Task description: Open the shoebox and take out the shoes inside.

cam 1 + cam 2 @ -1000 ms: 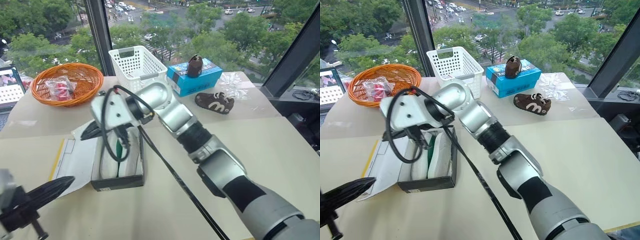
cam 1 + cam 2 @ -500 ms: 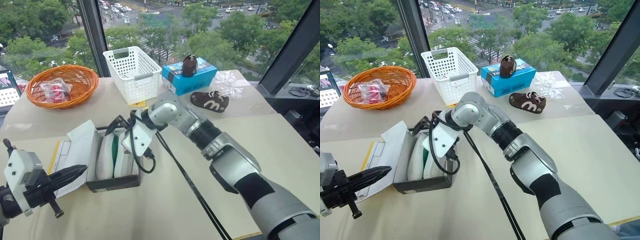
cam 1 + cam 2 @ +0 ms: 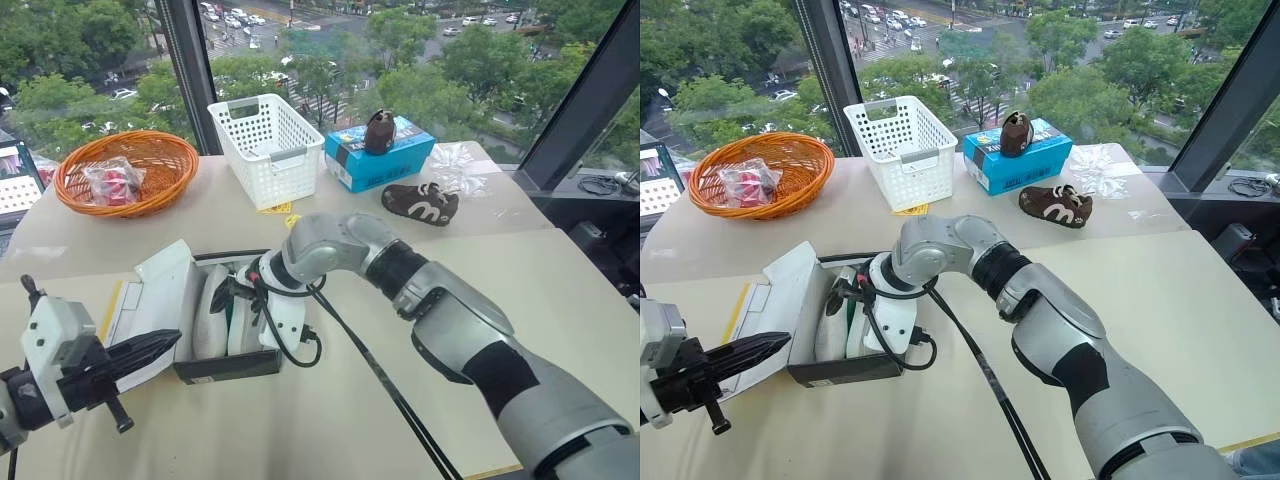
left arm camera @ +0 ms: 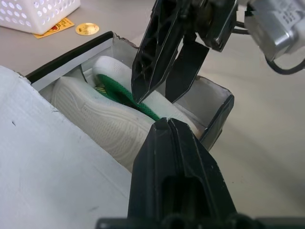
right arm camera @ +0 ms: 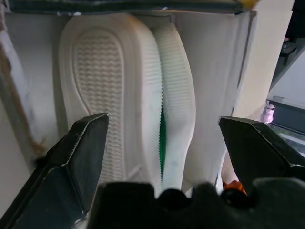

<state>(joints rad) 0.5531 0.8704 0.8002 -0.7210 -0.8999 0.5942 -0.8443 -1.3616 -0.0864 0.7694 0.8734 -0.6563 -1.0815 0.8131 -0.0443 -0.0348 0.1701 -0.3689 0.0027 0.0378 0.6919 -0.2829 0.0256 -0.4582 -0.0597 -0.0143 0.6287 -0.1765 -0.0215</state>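
We record a pale beige worktop point(image 3: 560, 300), made of sections meeting at visible seams, set against a large window. Dark window frame posts point(image 3: 185, 70) rise at the left and slant at the right point(image 3: 590, 100). Through the glass we see green treetops, a street with cars and daylight. At the back of the worktop we note an orange wicker basket point(image 3: 125, 170) holding a wrapped red packet, a white perforated plastic basket point(image 3: 263, 140), a blue box point(image 3: 380, 155) with one brown shoe point(image 3: 379, 130) upright on it, a second brown shoe point(image 3: 420, 203) lying beside it, and crumpled clear wrapping point(image 3: 458, 165). A laptop corner point(image 3: 18, 180) shows at far left.
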